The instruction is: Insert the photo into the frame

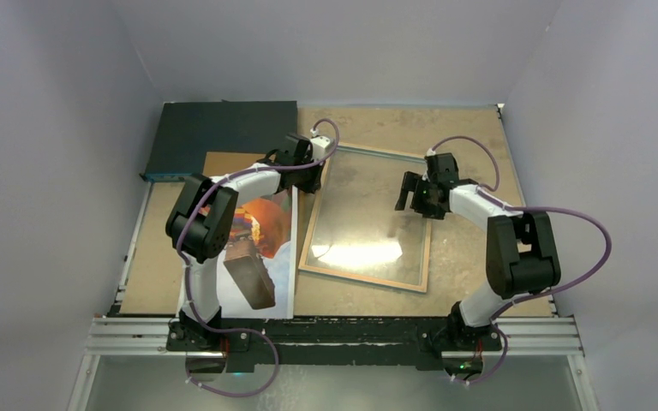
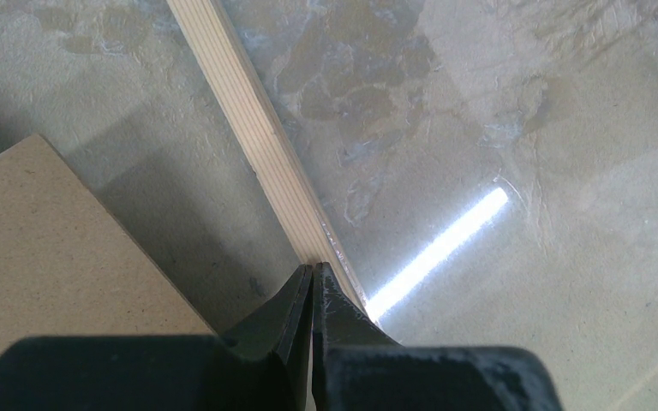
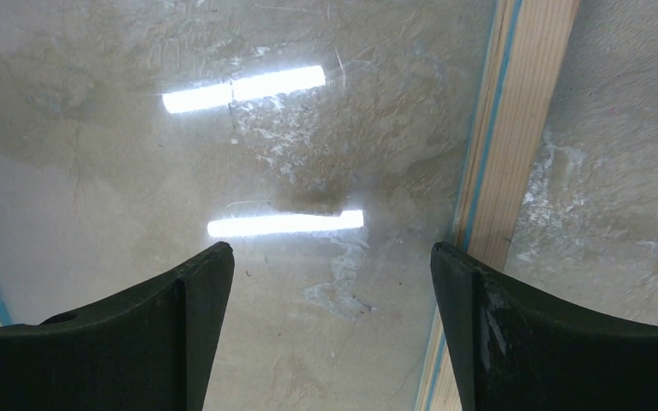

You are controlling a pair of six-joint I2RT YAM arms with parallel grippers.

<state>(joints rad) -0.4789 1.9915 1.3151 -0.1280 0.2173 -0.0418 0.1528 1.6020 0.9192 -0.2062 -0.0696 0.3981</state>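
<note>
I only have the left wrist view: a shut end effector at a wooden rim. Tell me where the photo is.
Observer: The photo lies flat just left of the frame, partly under the left arm.
Operator: Report the right end effector.
Observer: The right end effector is open, above the frame's glass near its right rim.
Operator: Say what sits in the far-left corner.
Observer: A dark flat box lies there, beyond the brown board.
</note>
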